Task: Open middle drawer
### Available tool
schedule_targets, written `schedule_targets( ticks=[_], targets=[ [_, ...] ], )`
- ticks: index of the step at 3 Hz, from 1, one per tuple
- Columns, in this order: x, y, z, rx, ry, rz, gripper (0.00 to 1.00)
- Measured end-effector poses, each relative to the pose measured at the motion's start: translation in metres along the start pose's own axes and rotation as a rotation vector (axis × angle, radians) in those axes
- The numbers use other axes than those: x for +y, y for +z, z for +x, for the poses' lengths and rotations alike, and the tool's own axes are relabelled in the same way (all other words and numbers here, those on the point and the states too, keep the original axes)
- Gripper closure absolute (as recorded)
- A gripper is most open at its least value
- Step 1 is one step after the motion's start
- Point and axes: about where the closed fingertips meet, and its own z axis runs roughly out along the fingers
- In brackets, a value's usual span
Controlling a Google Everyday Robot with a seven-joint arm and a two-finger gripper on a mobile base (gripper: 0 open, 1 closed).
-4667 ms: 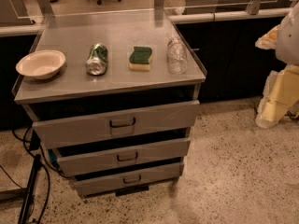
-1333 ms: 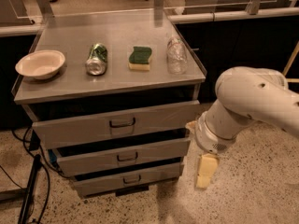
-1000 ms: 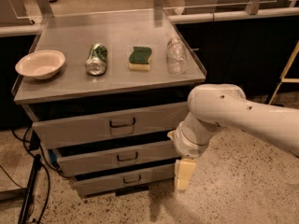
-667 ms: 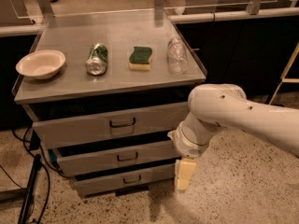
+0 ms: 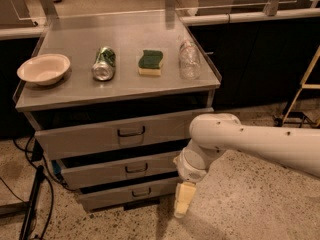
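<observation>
Middle drawer (image 5: 125, 168): claw (image 5: 183, 200) hangs just below right end.

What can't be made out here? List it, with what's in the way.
- Middle drawer: its right end is hidden behind the arm, camera view.
- Drawer insides: only dark gaps show above each front.
- End effector, low by the bottom drawer's right end: whether it touches the drawer is unclear from this angle.
- The arm's base: cut off by the right edge.
</observation>
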Motion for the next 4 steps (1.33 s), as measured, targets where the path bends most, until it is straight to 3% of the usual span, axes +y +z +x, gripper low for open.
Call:
schedule_targets(
  ticks=[1, 3, 4],
  targets=[
    [-0.013, 0.034, 0.006, -0.028, 0.047, -0.025, 0.00],
    [-0.024, 0.049, 0.003, -0.039, 0.070, -0.017, 0.00],
    [-0.057, 0.055, 0.007, -0.049, 0.106, 0.038, 0.00]
  ],
)
